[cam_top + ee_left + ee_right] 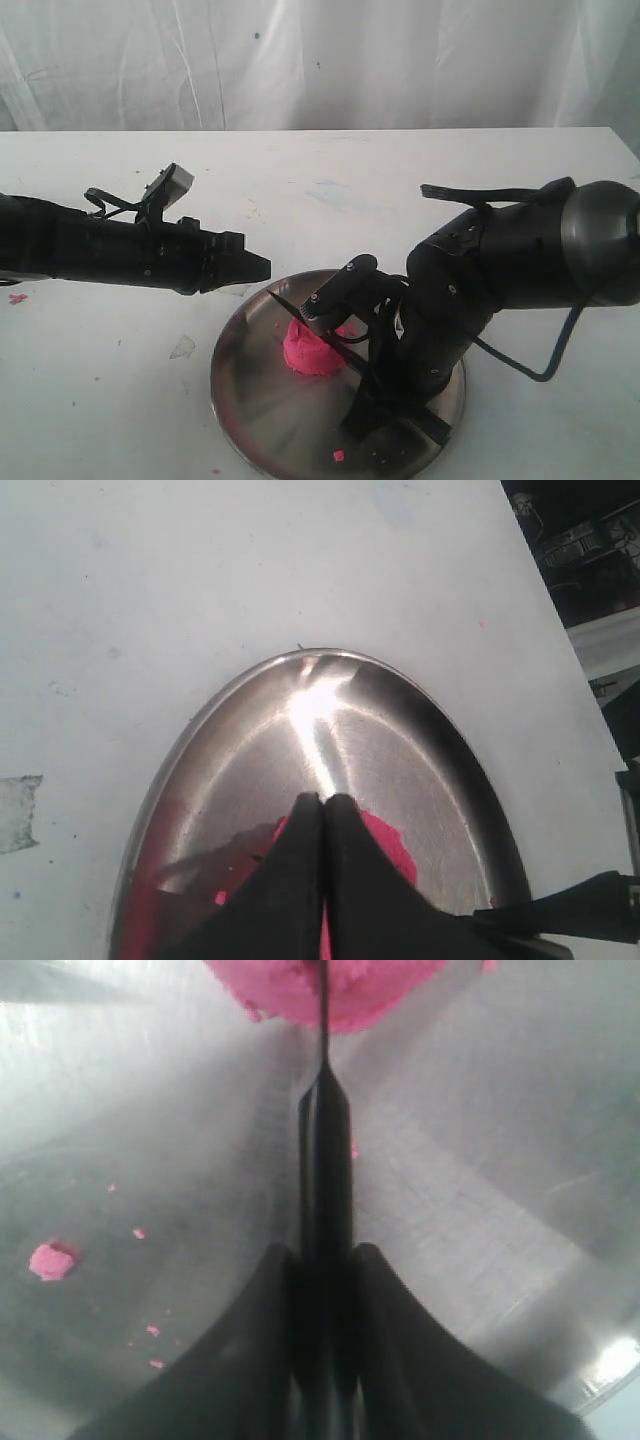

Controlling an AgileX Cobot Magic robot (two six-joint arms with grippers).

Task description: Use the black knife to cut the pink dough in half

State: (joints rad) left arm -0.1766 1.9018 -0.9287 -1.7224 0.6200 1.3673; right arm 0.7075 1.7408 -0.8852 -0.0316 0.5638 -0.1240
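Pink dough [313,350] on steel plate [250,400] w/ black knife [325,1200] blade in it; right claw [325,1290] clamped on knife, left claw [322,810] together, empty.

Dough [313,350] in plate [250,400], left of plate's centre in exterior view. Knife [312,325] lying across top of dough — tip out past it to upper left, handle running back toward right gripper [385,400] over plate's right half. Left gripper [262,268] above plate's upper-left rim. Plate on table [100,380] — crumbs [338,456] in plate near front rim.
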